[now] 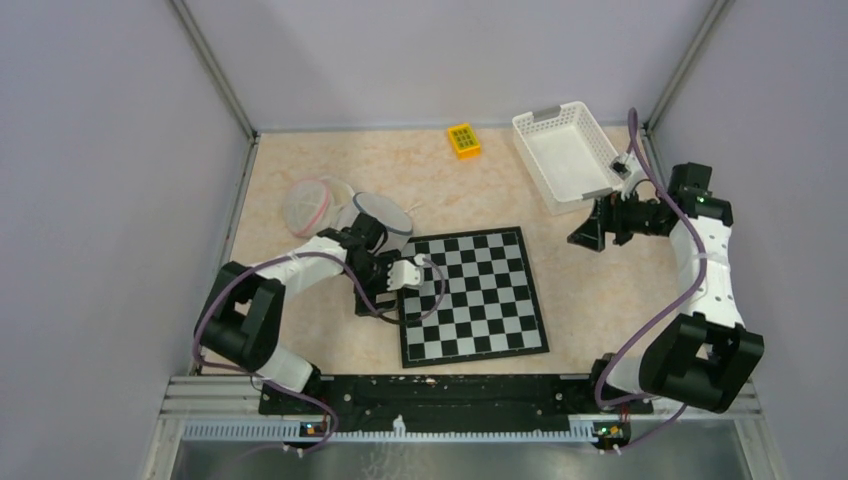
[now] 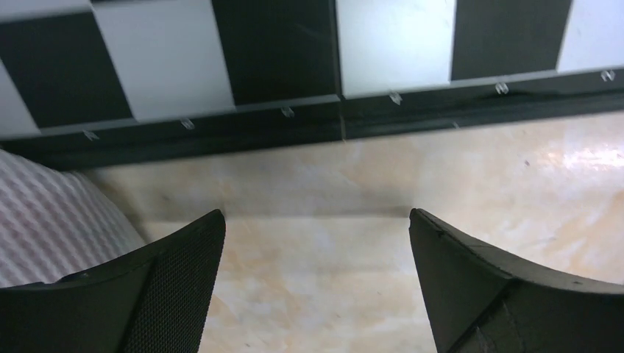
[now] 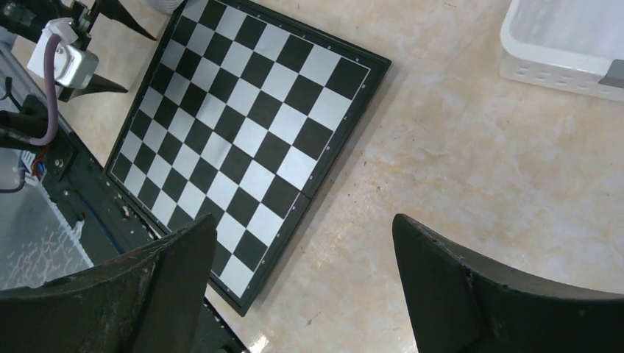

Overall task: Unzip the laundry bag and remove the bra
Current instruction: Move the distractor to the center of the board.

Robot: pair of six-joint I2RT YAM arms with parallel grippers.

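A round white mesh laundry bag [image 1: 384, 213] with a dark rim lies left of the chessboard. A pale dome with pink trim [image 1: 314, 204] lies beside it; I cannot tell whether this is the bra or part of the bag. My left gripper [image 1: 385, 285] is open and empty, low over the table at the chessboard's left edge, just in front of the bag. In the left wrist view the gripper [image 2: 316, 220] frames bare tabletop, with striped white fabric [image 2: 44, 213] at the left. My right gripper [image 1: 590, 235] is open and empty right of the chessboard, as the right wrist view [image 3: 303, 228] also shows.
A black and white chessboard [image 1: 470, 292] lies in the middle of the table. A white basket [image 1: 565, 155] stands at the back right. A small orange block [image 1: 463, 139] lies at the back. Metal frame posts and grey walls bound the table.
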